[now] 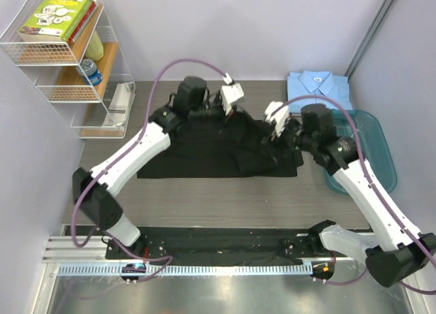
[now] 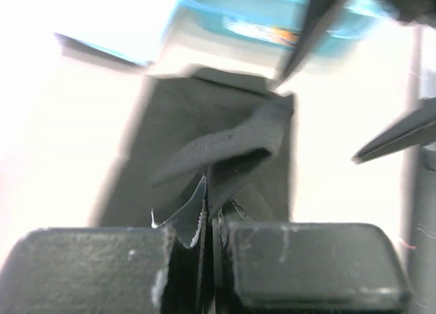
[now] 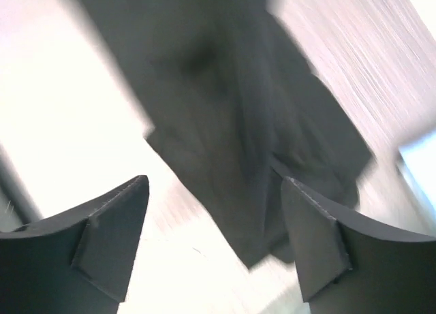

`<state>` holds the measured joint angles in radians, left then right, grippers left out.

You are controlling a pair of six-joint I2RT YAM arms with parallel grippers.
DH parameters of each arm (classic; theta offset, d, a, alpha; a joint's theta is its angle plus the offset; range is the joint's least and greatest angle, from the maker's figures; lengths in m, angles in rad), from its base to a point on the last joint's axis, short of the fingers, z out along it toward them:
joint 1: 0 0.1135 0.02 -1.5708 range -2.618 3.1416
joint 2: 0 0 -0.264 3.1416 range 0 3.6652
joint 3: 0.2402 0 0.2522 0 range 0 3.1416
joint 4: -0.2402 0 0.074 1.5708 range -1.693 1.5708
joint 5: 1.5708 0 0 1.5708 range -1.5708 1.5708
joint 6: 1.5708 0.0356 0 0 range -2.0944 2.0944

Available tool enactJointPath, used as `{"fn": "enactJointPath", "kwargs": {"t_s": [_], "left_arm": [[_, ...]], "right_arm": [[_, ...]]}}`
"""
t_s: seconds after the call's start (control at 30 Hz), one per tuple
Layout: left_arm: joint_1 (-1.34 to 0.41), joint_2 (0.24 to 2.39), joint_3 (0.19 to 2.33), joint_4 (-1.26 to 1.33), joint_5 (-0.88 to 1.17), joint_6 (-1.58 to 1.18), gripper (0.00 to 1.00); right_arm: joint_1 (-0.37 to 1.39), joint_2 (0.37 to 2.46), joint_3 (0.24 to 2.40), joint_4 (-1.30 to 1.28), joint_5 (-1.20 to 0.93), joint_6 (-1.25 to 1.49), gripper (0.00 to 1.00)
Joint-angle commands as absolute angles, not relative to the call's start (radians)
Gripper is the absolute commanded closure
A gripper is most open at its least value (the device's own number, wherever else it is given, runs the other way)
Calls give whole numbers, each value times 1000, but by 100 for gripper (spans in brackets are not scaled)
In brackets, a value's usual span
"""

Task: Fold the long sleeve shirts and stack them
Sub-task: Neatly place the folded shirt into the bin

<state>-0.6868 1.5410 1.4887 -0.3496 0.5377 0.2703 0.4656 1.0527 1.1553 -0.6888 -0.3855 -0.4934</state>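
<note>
Left gripper (image 2: 208,222): clamped together on a raised fold of the black shirt (image 2: 225,144), near that shirt's far edge.
Right gripper (image 3: 214,222): jaws wide apart, holding nothing, hovering well above the black shirt's rumpled right end.
Black shirt: spread across the middle of the counter (image 1: 225,191), flat on the left and bunched on the right; folding looks only begun.
Blue shirt (image 1: 317,88): lies neatly folded at the far right corner, just behind the tub (image 1: 378,157); this one looks done.
Left to do: finish folding the black shirt, then stack the two, by my reckoning.
</note>
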Motion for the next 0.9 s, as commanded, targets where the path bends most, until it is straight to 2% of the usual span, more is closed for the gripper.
{"fn": "enactJointPath", "kwargs": {"t_s": [0.0, 0.13, 0.23, 0.43, 0.6, 0.87], "left_arm": [[-620, 1725, 1739, -423, 505, 397, 100], [-592, 1873, 1916, -379, 439, 483, 100], [-563, 1965, 1980, -249, 342, 525, 100], [-512, 2120, 2173, -92, 293, 540, 100], [-505, 2174, 2160, 43, 319, 626, 100], [-499, 2220, 2158, 219, 342, 701, 100]], "right_arm": [[255, 1112, 1258, -627, -385, -282, 10], [79, 1181, 1322, -692, -497, -261, 7], [40, 1213, 1321, -750, -561, -268, 9], [37, 1229, 1189, -750, -712, -216, 28], [35, 1270, 1075, -661, -753, -150, 41], [41, 1364, 993, -494, -796, -22, 45]]}}
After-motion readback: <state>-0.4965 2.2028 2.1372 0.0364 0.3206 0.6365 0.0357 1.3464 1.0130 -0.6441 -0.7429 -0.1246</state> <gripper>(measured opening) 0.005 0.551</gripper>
